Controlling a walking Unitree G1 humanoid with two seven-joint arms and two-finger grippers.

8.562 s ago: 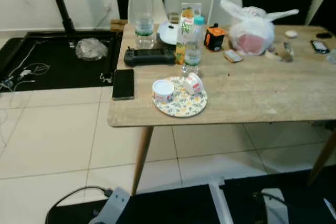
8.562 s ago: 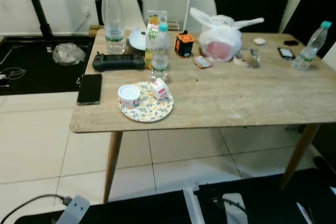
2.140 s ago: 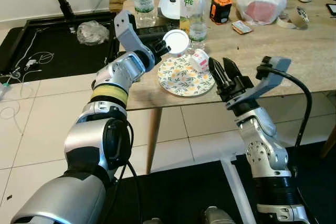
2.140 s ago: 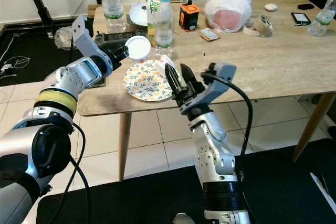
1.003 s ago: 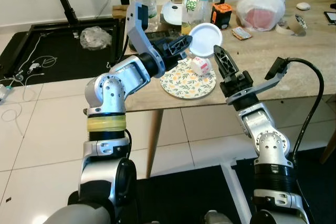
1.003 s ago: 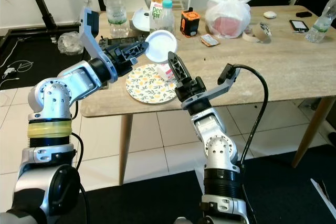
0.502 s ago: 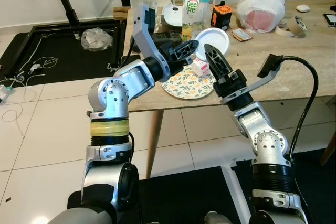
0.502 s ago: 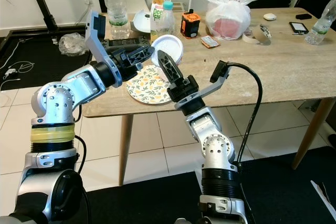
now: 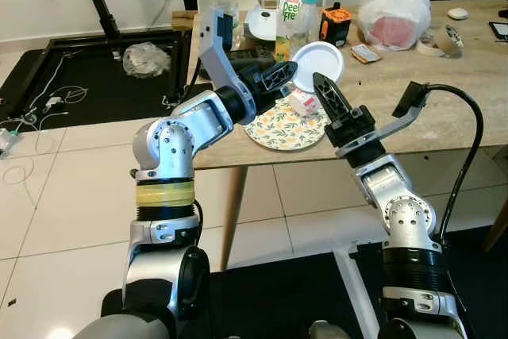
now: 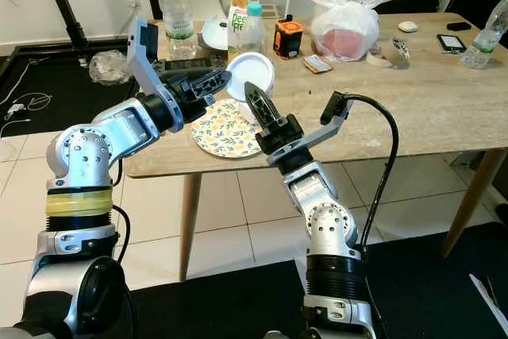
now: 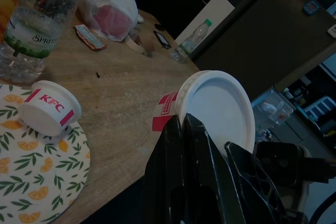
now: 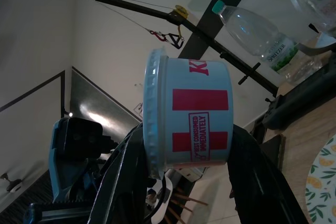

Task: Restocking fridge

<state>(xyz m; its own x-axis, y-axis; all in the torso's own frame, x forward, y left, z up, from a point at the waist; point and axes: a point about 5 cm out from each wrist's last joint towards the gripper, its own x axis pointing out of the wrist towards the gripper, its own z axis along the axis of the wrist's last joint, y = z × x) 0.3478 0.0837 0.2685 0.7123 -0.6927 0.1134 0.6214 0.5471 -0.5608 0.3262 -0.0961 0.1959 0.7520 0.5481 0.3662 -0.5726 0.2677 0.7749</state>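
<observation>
The left hand (image 9: 278, 77) stayed clamped on the white tub (image 9: 317, 65), held above the plate (image 9: 287, 121); the right hand (image 9: 325, 94), fingers apart, held it too

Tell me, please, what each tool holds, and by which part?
The left tool grips a white, red-printed lidded tub by its lid rim. The right tool holds the same tub by its lid and base.
</observation>
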